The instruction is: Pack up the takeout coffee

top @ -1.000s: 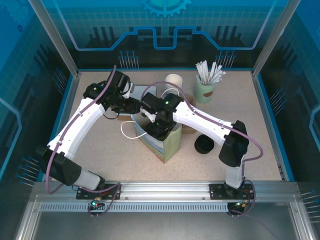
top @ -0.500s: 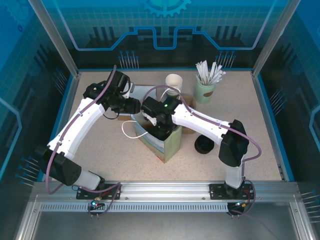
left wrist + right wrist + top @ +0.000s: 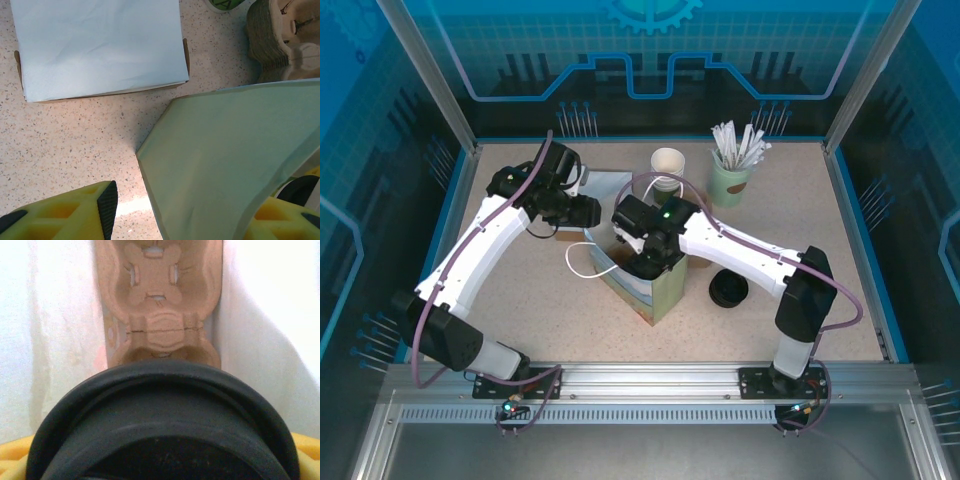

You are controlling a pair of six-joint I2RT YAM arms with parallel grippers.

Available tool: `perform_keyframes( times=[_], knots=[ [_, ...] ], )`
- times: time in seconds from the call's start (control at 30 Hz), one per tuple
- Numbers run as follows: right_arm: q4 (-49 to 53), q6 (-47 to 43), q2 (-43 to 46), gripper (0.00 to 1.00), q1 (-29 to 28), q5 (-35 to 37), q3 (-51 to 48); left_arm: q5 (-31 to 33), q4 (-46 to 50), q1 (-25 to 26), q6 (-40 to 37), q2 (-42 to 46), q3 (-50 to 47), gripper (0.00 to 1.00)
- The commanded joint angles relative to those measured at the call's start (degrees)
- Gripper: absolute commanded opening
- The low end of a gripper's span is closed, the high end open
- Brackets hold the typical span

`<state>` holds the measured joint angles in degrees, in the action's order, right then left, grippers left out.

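Top external view has a stack of paper cups upright near the bench's (image 3: 520, 310) far edge, just beside the mint-green cup of sticks (image 3: 730, 180). Right claw (image 3: 160, 460) is down in the paper bag (image 3: 655, 290), clamped on a round black lid (image 3: 160, 410) above the pulp carrier (image 3: 160, 300). Left claw (image 3: 200, 200) stands apart, astride the bag's wall

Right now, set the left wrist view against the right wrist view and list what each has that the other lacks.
Left wrist, not right: speckled table, pale blue napkins. Right wrist, not left: a black round lid close under the camera. Both: the bag, green outside on the left, white inner walls on the right, and brown moulded pulp; whether it is one carrier I cannot tell.
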<state>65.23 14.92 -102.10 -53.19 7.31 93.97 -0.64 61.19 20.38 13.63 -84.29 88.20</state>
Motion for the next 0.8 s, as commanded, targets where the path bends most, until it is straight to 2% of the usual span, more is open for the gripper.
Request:
perform_keyframes(
  times=[0.0,0.77],
  knots=[
    [-0.2,-0.1,1.1,0.79,0.3,0.6,-1.2,1.1,1.1,-0.5,1.1,-0.8,-0.5,0.54],
    [-2.7,0.1,1.3,0.79,1.7,-0.3,-4.7,0.8,1.2,-0.6,0.8,-0.9,-0.6,0.57]
  ],
)
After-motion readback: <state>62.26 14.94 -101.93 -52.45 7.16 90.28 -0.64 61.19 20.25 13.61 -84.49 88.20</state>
